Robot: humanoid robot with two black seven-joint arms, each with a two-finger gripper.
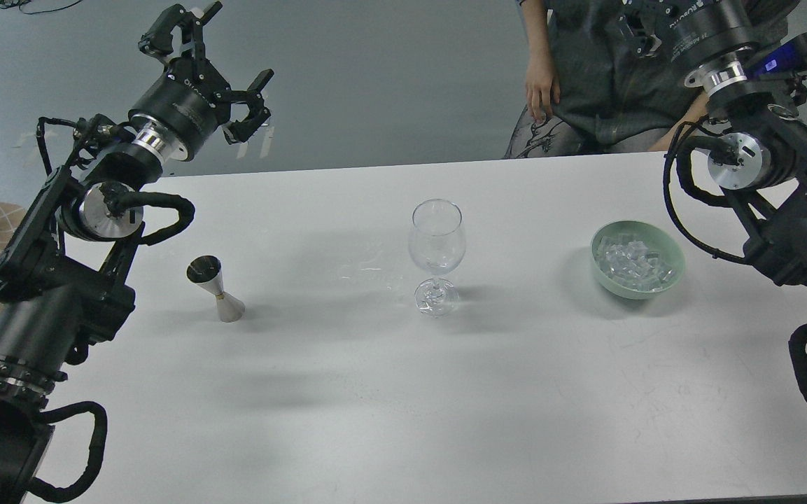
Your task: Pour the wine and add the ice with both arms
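A clear stemmed wine glass stands upright at the table's middle and looks empty. To its left stands a steel jigger; no wine shows, and what the jigger holds cannot be seen. The ice lies heaped in a pale green bowl to the right. My left gripper is raised high over the table's far left edge, fingers spread open and holding nothing. My right gripper is up at the top right, partly cut off by the frame's edge, so its fingers cannot be told apart.
A person in dark clothes sits behind the far edge of the white table, one hand resting on a knee, close to my right gripper. A few wet spots lie left of the glass.
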